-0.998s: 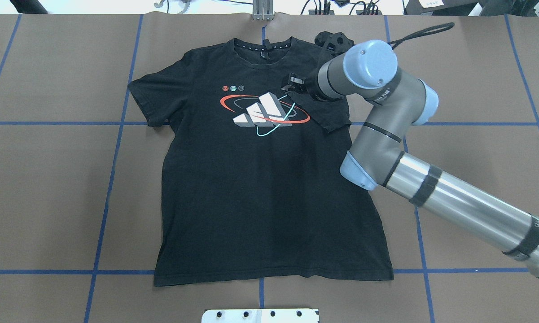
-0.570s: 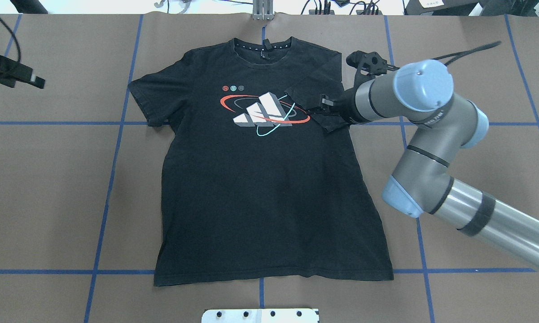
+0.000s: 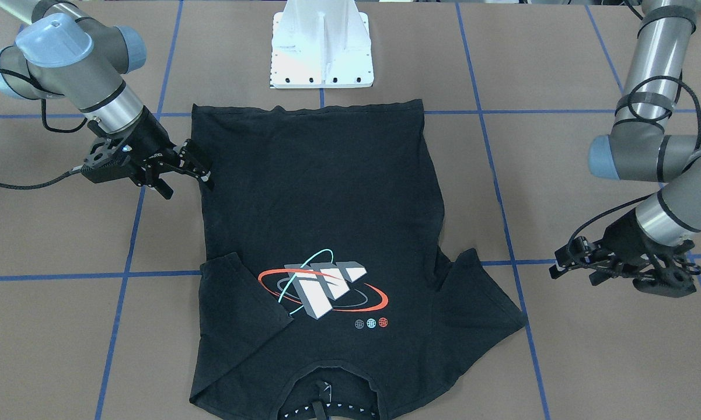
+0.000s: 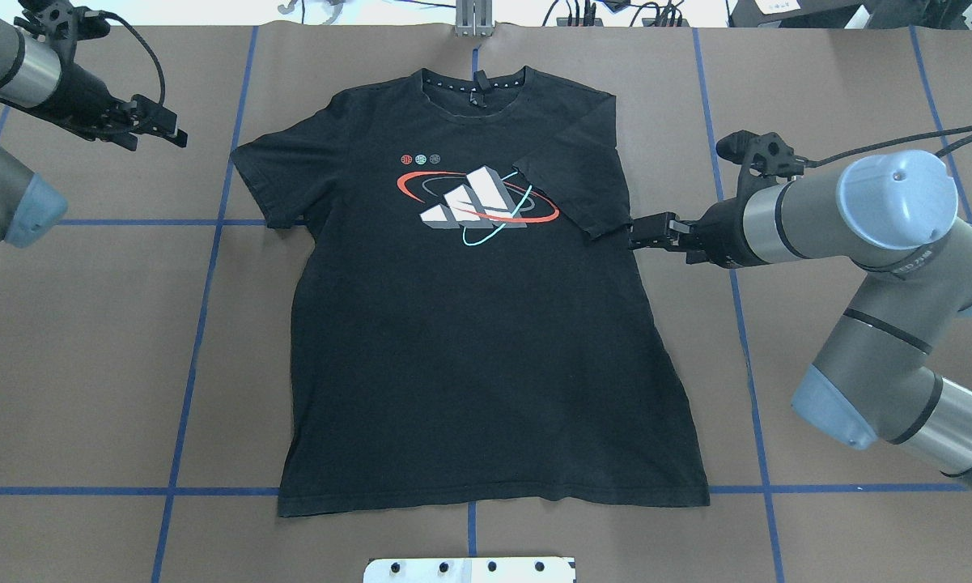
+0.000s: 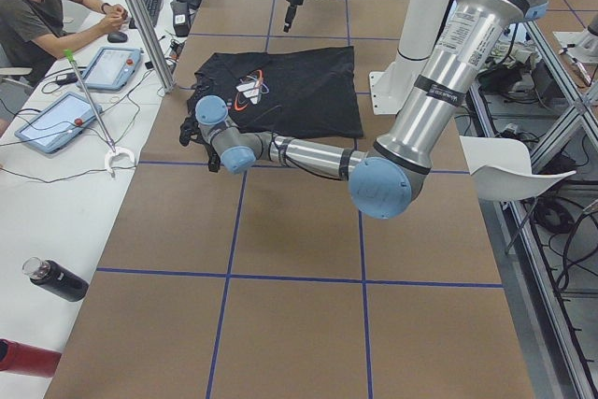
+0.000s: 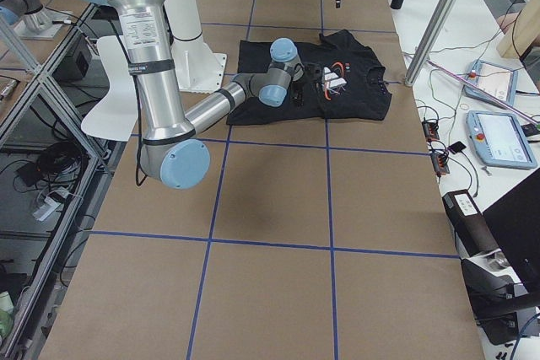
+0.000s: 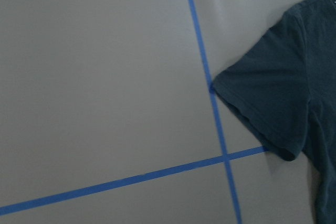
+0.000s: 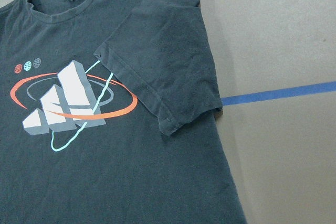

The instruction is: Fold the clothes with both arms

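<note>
T-shirt (image 4: 486,340) flat mid-worktop, graphic (image 4: 473,202) up. Right gripper (image 4: 646,235) beside it, left gripper (image 4: 166,128) toward far left corner, both jaws spread, empty. Pinch flat sleeve (image 4: 271,174) hem squarely, fold inward.

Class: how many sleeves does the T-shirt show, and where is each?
2. One sleeve is folded in over the chest, near the right gripper; the other sleeve lies spread flat, toward the left gripper.

Left arm (image 4: 4,61): entered at 10 o'clock.
Left gripper (image 4: 174,134): fingers parted, aimed toward 4 o'clock.
Right gripper (image 4: 638,237): at 3 o'clock, fingers parted, aimed toward 9 o'clock.
</note>
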